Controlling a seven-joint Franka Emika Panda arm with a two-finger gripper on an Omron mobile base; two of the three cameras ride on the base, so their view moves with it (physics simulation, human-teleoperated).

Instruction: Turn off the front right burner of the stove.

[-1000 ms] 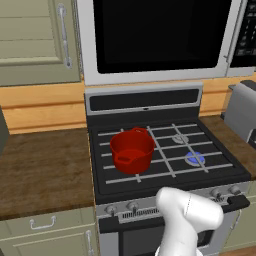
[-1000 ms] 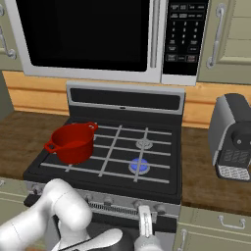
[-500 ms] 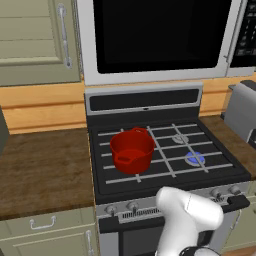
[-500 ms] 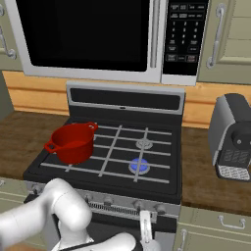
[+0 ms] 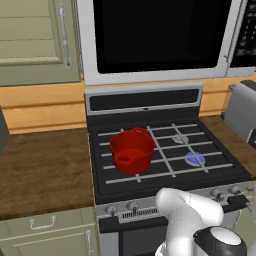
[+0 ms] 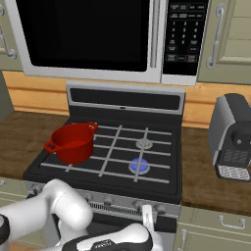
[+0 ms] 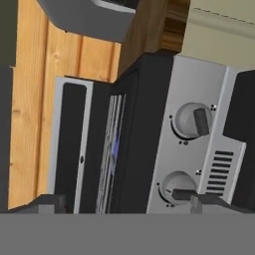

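You are looking at the stove, a black gas cooktop with thin grey grates, a silver backguard and a silver front panel carrying small round knobs. The front right burner is glowing blue, sitting just in front of a plain grey cap and right of centre.

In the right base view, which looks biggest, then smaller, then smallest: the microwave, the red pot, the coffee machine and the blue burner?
Largest to smallest, as they look in the right base view:
1. the microwave
2. the coffee machine
3. the red pot
4. the front right burner
The coffee machine is cut off by the picture's edge, so its lead over the pot is unsure.
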